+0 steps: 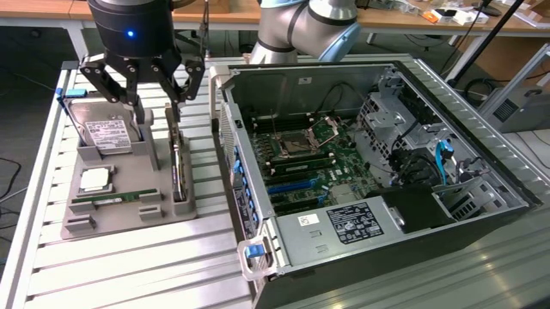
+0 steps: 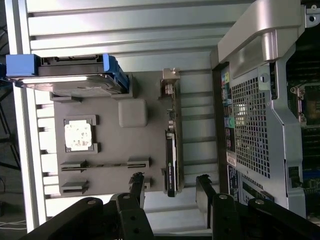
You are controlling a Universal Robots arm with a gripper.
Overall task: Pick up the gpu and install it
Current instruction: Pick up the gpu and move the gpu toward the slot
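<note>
gpu (image 1: 176, 166): stands on edge in slot of grey holder tray (image 1: 120, 215), on side nearest PC case (image 1: 230, 129), not yet in case | gripper (image 1: 156, 114): above gpu's one end, jaws apart astride card line, nothing held | also in tray: hard drive (image 1: 107, 132) upright, mem stick (image 1: 116, 196) on edge

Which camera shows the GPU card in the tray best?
The wrist view: the thin dark card with silvery end bracket stands on edge in the grey tray, whole length unobstructed. The exterior view shows it narrow, partly behind a claw finger.
</note>
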